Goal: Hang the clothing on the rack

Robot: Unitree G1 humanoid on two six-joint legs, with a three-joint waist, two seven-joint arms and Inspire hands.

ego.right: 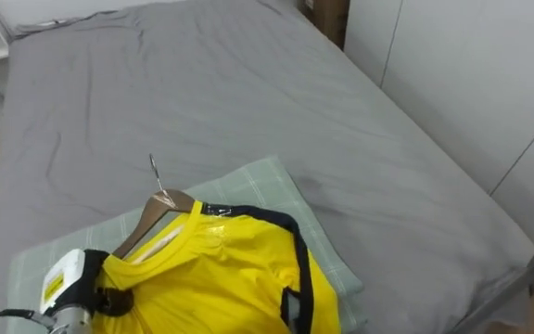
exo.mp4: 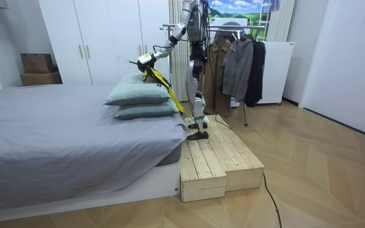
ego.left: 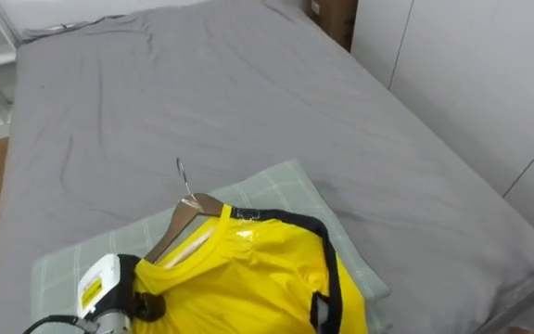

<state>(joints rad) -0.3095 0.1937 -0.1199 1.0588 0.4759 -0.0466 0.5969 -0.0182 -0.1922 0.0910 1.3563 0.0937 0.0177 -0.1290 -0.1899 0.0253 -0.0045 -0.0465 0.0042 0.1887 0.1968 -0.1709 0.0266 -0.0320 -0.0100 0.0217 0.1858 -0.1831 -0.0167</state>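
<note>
Bed (ego.left: 248, 93) in front of me, covered by a grey sheet (ego.left: 156, 102) with light wrinkles, runs away toward the far wall. Two pale green pillows are stacked at my end: top pillow (ego.left: 281, 186), checked, directly on the lower pillow (exo.mp4: 146, 111), which lies on the sheet. Wooden platform (exo.mp4: 214, 161) on the wood floor (exo.mp4: 322, 171), touching the bed's end; I stand on it.
</note>
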